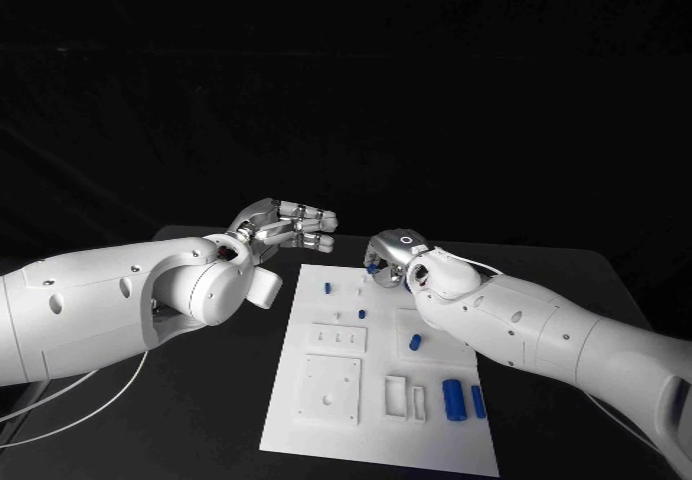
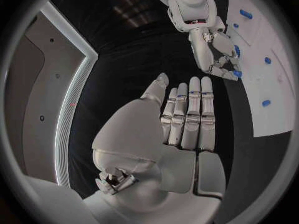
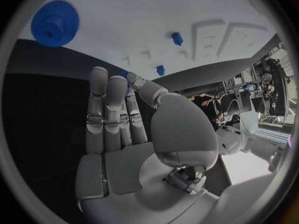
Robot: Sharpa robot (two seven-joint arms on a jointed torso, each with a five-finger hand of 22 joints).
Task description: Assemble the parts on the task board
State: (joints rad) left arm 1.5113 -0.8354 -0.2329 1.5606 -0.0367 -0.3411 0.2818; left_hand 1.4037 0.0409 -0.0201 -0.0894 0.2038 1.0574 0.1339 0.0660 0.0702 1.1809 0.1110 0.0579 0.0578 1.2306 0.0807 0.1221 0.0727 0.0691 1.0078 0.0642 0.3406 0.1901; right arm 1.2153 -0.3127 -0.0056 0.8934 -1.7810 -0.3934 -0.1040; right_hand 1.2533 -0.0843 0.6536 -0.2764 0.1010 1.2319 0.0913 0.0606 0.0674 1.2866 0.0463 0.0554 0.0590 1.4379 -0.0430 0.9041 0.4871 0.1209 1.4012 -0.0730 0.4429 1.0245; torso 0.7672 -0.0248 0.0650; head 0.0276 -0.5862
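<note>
White task board (image 1: 329, 420) carries blue parts (image 1: 454, 399); left robot hand (image 1: 284, 225) empty, fingers straight; right robot hand (image 1: 389, 262) pinches blue part.

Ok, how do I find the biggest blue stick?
Find the white task board on the black table. Near its robot-side edge, by the right arm, lies the biggest blue stick. It is longer and thicker than the small blue stick beside it.

left hand (image 2: 187, 119) flat, fingers together, right hand (image 3: 124, 119) pinching small blue part (image 2: 237, 73)

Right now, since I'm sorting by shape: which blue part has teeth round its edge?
The blue gear on the task board: large, round, toothed; the blue pegs are small, plain.
</note>
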